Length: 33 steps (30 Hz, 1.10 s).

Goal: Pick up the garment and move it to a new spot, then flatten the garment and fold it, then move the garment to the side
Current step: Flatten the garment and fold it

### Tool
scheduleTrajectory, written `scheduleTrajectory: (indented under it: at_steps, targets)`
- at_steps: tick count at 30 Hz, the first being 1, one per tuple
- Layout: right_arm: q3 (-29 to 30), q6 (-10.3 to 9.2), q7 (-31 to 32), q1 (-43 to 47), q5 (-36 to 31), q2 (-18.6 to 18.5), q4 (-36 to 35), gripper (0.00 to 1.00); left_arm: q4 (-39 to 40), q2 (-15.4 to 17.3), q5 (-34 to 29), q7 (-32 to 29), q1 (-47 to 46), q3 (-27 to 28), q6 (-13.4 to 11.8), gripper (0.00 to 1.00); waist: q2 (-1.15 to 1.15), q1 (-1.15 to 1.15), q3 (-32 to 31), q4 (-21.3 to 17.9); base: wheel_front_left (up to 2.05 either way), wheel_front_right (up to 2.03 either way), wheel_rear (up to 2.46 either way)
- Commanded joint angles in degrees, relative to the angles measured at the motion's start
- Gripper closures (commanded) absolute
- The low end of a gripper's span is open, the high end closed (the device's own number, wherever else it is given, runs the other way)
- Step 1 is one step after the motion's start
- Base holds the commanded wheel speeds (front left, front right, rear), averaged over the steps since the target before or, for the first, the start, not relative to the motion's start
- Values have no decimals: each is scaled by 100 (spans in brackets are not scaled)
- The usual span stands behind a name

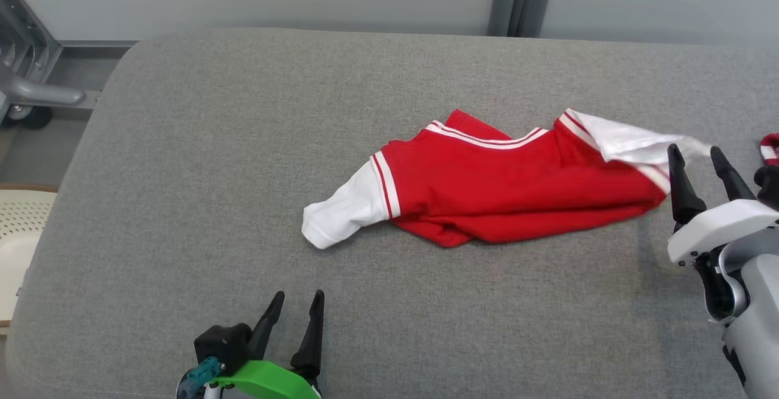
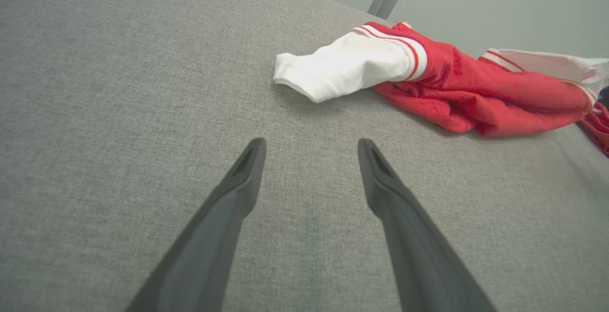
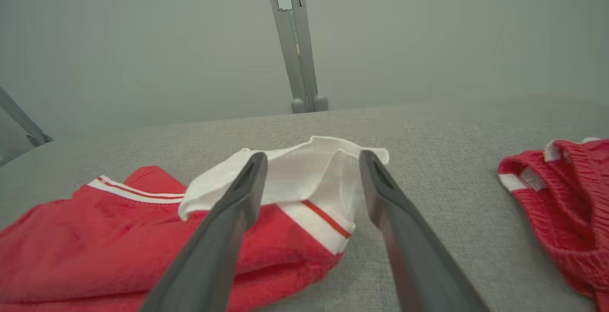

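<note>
- Garment (image 1: 511,192) crumpled mid-bench (image 1: 182,174).
- Right end effector (image 1: 694,149): wide, fingers either side of white sleeve (image 3: 304,169).
- Left end effector (image 1: 298,294): wide, over bench, holding nothing.

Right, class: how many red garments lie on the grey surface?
2. A red-and-white shirt lies crumpled mid-surface; a second red garment sits further right, partly cut off, so others may be hidden.
</note>
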<state>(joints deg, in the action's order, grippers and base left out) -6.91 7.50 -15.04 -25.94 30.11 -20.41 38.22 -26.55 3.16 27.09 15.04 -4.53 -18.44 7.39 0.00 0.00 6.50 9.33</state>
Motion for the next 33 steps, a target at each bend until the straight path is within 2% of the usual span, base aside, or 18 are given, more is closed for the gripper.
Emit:
scheduleTrajectory:
  at_steps: [1, 5, 9, 19, 26, 33]
  targets:
    - [157, -3, -17, 140, -116, 62, 2, 0, -27, 56, -52, 15, -72, -2, 16, 0, 0, 0, -18, -16, 0, 0, 0]
    - [376, -3, -17, 300, -286, 193, -79, 0, -32, 67, -30, 15, -3, 1, 16, 0, 0, 0, -98, -3, 0, 0, 0]
    - [313, -3, -17, 403, -350, 321, -240, 0, -18, 60, -22, 15, 48, 31, 16, 0, 0, 0, -133, 3, 0, 0, 0]
    - [-997, -3, -17, 94, -294, 600, -579, 0, 30, 7, 30, 15, -1, -88, 16, 0, 0, 0, -64, 228, 0, 0, 0]
    - [-1901, -3, -16, -492, -36, 661, -230, 0, 39, -15, 88, 14, -3, -178, 16, 0, 0, 0, 15, 729, 0, 0, 0]
    - [-2032, -3, 140, -1162, 111, 518, 642, 0, 91, -23, 219, 15, 25, -295, 16, 0, 0, 0, 172, 1314, 0, 0, 0]
